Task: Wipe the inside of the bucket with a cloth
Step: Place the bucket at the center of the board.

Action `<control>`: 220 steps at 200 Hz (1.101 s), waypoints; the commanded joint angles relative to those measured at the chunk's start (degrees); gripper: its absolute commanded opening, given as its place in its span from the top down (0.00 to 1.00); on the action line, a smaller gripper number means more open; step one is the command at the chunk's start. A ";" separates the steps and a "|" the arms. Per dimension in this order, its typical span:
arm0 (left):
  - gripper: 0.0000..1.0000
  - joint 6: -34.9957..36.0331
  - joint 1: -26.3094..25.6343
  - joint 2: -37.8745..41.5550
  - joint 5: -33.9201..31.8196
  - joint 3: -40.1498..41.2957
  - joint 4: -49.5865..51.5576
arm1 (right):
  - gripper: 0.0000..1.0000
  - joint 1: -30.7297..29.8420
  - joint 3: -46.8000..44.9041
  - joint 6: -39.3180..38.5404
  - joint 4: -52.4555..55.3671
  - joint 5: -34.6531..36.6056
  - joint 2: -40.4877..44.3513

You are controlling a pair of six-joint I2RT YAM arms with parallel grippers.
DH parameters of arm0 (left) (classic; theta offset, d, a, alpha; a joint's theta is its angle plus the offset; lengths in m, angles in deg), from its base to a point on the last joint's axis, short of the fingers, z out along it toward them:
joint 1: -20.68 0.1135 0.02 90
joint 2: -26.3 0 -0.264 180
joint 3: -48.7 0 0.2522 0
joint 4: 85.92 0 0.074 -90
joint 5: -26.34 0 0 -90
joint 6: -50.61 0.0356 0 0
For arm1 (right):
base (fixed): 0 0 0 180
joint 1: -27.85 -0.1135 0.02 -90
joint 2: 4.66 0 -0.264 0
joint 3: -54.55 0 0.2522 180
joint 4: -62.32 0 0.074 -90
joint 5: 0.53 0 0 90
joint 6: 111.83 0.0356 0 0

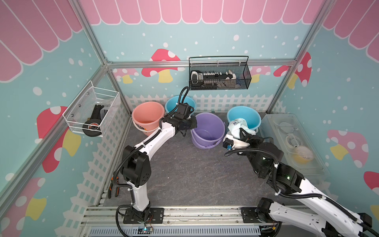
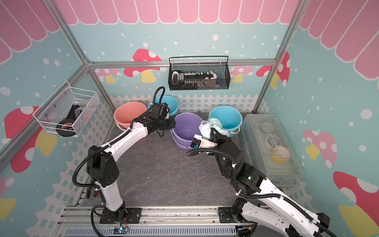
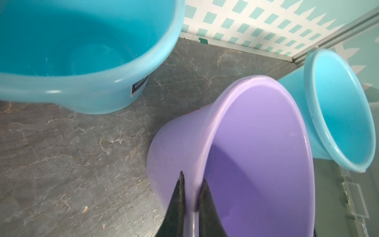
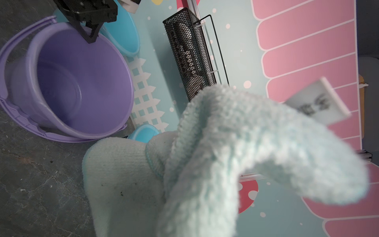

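the right gripper (image 1: 242, 131) is clamped on the bunched mint cloth (image 1: 235, 125), which hangs off the floor just beside the purple bucket (image 1: 207, 131) and outside it. the left gripper (image 3: 192, 205) pinches that bucket's rim, one finger inside and one outside, with the bucket tipped. behind stand a blue bucket (image 1: 246, 117) and a pink bucket (image 1: 147, 115). a black basket (image 1: 219, 77) hangs on the back wall.

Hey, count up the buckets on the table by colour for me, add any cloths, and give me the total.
Pink bucket: 1
Blue buckets: 2
Purple bucket: 1
Cloth: 1
Total: 5
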 commanded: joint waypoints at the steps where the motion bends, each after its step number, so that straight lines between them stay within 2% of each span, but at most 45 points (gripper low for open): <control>1: 1.00 -4.85 0.44 -4.51 -2.56 -6.73 -2.10 | 1.00 -0.08 2.44 -0.07 -0.86 1.01 0.44; 41: 1.00 -8.55 0.70 -12.18 -5.69 -15.61 -2.01 | 1.00 -0.07 2.71 0.04 0.44 1.36 1.56; 67: 0.93 -11.06 1.51 -15.98 -6.08 -20.01 -1.80 | 1.00 -0.07 2.67 -0.22 1.26 1.81 2.04; 114: 0.63 -14.21 2.15 -20.95 -4.38 -26.74 -0.52 | 1.00 -0.04 3.10 -0.49 1.78 1.76 1.55; 129: 0.58 -14.03 2.06 -21.73 -3.32 -28.40 -0.48 | 1.00 -0.09 3.29 -0.24 1.70 1.59 1.35; 167: 0.53 -13.42 1.98 -22.67 -1.69 -30.54 1.02 | 1.00 -0.09 3.68 0.37 1.72 0.97 0.77; 220: 0.51 -9.09 2.15 -15.75 -4.08 -27.40 2.38 | 1.00 -0.03 4.63 3.94 2.33 -1.25 -0.72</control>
